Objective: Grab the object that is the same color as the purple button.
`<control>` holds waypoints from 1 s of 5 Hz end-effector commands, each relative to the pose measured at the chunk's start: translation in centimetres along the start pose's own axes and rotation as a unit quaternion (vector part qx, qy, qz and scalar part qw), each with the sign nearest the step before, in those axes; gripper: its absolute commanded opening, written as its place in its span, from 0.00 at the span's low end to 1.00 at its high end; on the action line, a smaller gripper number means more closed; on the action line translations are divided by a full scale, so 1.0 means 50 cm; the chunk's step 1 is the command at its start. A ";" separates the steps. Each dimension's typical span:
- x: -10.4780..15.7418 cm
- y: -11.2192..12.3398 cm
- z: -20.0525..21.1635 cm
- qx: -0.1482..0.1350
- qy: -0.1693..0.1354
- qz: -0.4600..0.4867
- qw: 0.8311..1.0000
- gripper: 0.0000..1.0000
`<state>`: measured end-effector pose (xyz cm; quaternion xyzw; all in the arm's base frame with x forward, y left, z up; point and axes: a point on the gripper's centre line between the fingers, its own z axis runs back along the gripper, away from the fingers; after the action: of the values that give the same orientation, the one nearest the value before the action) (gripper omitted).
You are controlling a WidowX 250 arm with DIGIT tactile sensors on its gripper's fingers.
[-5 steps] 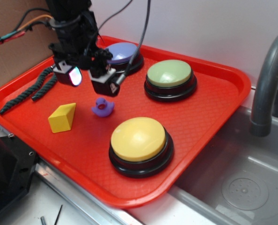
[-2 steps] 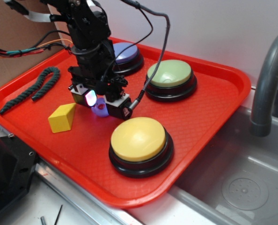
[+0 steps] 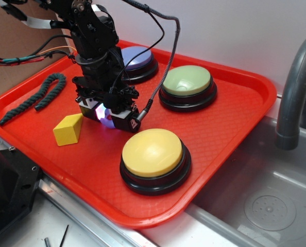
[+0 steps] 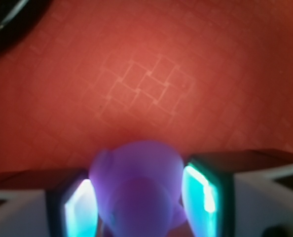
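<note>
While the gripper sits low on the red tray, its jaws bracket the purple duck narrowly; contact unclear. Grasp step underway. Next: pinch fully, then lift. Purple button stands behind.

I am reaching down from the tray's back-left corner toward its middle, wrist pointing straight down, my gripper lowered almost to the surface, its two glowing fingers standing slightly apart.
</note>
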<state>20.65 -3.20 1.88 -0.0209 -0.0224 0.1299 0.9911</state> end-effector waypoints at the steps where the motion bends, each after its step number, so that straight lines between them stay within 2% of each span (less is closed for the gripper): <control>1: 0.011 -0.004 0.073 -0.003 -0.019 -0.055 0.998 0.00; 2: 0.002 0.013 0.174 -0.003 -0.017 -0.080 0.997 0.00; 3: 0.001 0.026 0.272 0.050 0.021 -0.034 0.998 0.00; 4: 0.003 0.041 0.321 0.073 0.023 -0.015 0.997 0.00; 5: 0.010 0.067 0.334 0.070 0.011 0.002 0.998 0.00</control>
<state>18.68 0.54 16.91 0.0501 0.0235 0.1298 0.9900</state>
